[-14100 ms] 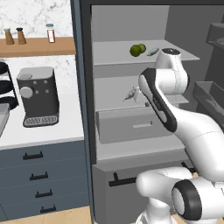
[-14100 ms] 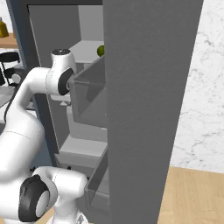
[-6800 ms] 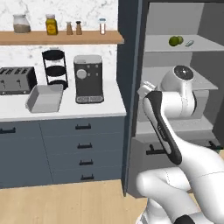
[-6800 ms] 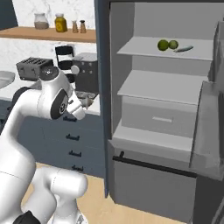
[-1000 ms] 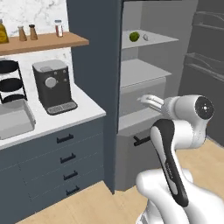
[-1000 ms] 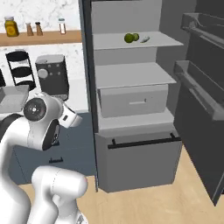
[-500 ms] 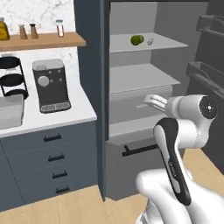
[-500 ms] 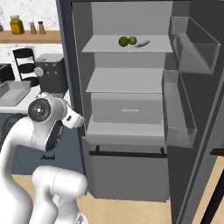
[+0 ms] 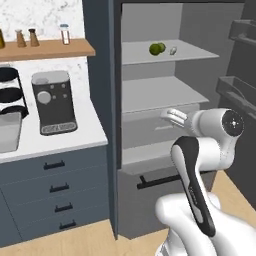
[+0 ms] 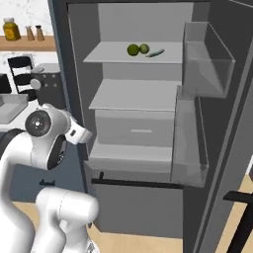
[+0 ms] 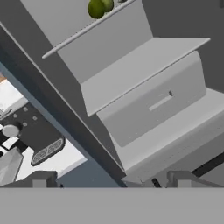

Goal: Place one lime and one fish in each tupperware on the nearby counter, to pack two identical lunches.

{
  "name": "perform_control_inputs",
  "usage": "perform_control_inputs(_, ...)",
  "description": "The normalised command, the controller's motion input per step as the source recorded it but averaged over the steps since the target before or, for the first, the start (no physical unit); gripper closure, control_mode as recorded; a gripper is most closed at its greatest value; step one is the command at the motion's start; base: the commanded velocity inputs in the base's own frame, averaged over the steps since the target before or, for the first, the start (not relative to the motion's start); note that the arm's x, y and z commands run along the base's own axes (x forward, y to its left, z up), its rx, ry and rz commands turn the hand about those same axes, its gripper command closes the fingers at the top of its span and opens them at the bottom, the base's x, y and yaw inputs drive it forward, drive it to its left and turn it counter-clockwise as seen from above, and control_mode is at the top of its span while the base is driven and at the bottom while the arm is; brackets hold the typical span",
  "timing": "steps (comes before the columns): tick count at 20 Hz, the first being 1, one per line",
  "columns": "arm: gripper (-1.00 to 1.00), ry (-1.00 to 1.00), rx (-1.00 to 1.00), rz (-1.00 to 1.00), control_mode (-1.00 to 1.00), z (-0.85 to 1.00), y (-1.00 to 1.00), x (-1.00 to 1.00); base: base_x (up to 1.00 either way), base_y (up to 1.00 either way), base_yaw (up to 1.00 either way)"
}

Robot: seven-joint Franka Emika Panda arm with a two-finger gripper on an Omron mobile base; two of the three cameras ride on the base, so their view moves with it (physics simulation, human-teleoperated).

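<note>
Two limes (image 9: 157, 48) lie side by side on the top shelf of the open fridge, also in the right base view as limes (image 10: 137, 49) and at the top of the hand view as limes (image 11: 99, 7). A slender pale fish (image 10: 155, 53) rests just right of them, seen small in the left base view as the fish (image 9: 173, 50). One light grey tupperware (image 9: 7, 138) sits on the counter at the far left, cut off by the frame edge. My gripper (image 9: 171, 115) hangs open and empty in front of the fridge's grey drawer, well below the limes; its fingertips (image 11: 40, 180) stand wide apart.
A grey drawer (image 11: 153, 103) sits under the middle shelf. The fridge door (image 10: 207, 99) with clear bins stands open to the right. A coffee machine (image 9: 54, 102) and a black wire rack (image 9: 10, 95) stand on the counter, with a wooden shelf (image 9: 45, 49) of jars above.
The whole picture has shifted, so the base has moved and the open fridge now faces me more squarely. The gripper stays open and empty.
</note>
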Motion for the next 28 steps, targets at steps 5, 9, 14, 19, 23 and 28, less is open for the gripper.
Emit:
perform_control_inputs(5, -1.0, 0.0, 0.0, 0.0, 1.0, 0.0, 0.0, 0.0, 0.35, -0.07, -0.02)
perform_control_inputs(9, -1.0, 0.0, 0.0, 0.0, 1.0, 0.0, 0.0, 0.0, 0.09, -0.18, 0.0)
perform_control_inputs(14, -1.0, 0.0, 0.0, 0.0, 1.0, 0.0, 0.0, 0.0, 0.75, -0.34, -0.02)
perform_control_inputs(19, -1.0, 0.0, 0.0, 0.0, 1.0, 0.0, 0.0, 0.0, 0.87, -0.11, -0.01)
perform_control_inputs(23, -1.0, 0.05, 0.05, -0.07, -1.0, 0.12, -0.18, 0.03, 0.45, -0.28, -0.09)
perform_control_inputs(28, -1.0, 0.02, 0.12, -0.28, -1.0, 0.98, -0.41, -0.02, 0.0, 0.0, 0.0)
